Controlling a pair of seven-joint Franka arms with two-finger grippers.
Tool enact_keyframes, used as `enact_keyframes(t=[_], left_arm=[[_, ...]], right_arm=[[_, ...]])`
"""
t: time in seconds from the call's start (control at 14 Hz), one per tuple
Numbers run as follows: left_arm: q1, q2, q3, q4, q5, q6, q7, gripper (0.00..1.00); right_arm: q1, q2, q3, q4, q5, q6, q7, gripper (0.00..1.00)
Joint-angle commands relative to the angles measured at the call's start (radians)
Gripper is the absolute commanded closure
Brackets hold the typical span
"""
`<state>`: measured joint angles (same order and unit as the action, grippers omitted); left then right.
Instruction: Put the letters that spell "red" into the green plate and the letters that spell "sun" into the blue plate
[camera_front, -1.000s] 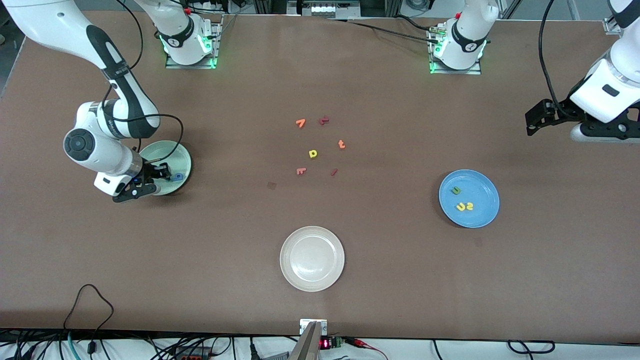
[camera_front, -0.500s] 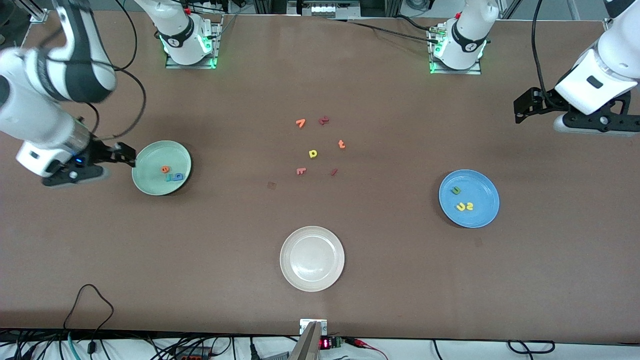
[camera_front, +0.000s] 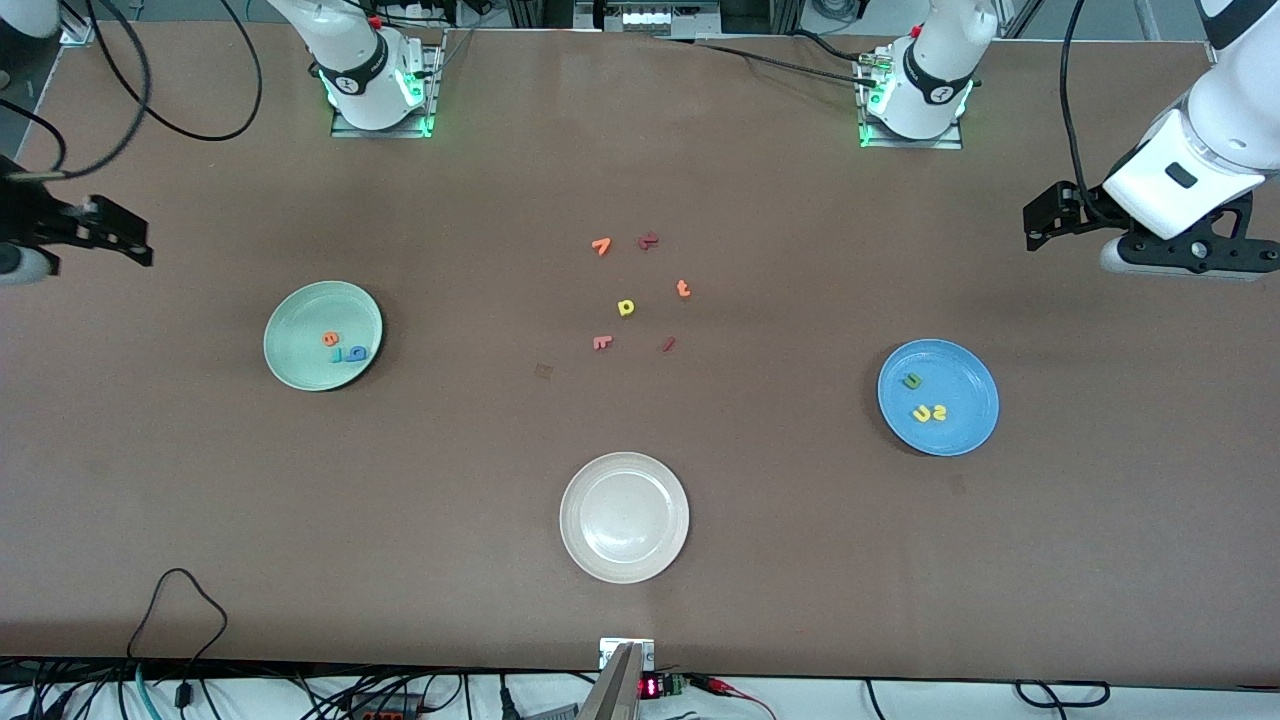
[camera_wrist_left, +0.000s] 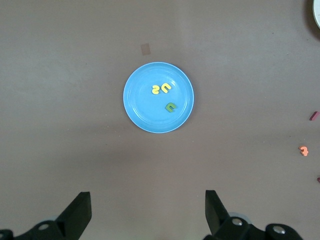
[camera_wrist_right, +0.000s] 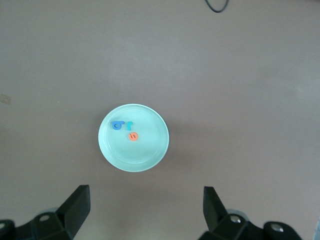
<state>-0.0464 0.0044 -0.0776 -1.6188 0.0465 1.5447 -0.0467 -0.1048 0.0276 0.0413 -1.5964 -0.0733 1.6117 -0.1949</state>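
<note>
Green plate holds e, d and r; blue plate holds s, u and n. Left gripper and right gripper hover high over the table's ends, jaws wide and empty

The right pincer, which a second ago is seen low over the green plate beside the blue "d", is now lifted and withdrawn toward ten o'clock of that plate, at the surface's edge, with its fingers spread wide. The "d", the teal "r" and the orange "e" are left uncovered in the plate. The left pincer is shifted slightly toward the centre.
</note>
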Motion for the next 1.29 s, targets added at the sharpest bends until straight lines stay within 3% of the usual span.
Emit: enact_keyframes(t=[0.0,0.93,1.07,1.21], left_arm=[[-0.004,0.005,0.005,0.020,-0.017,-0.020,0.028,0.00],[-0.004,0.005,0.005,0.020,-0.019,-0.021,0.027,0.00],[-0.004,0.005,0.005,0.020,-0.019,-0.021,0.027,0.00],[-0.004,0.005,0.005,0.020,-0.019,-0.021,0.028,0.00]], right_arm=[[0.054,0.028,-0.060,0.041,0.006,-0.033,0.003,0.00],[0.051,0.031,-0.058,0.024,0.021,-0.038,0.005,0.00],[0.030,0.029,-0.060,0.009,0.085,-0.076,0.006,0.00],[0.028,0.029,-0.058,0.009,0.090,-0.091,0.011,0.00]])
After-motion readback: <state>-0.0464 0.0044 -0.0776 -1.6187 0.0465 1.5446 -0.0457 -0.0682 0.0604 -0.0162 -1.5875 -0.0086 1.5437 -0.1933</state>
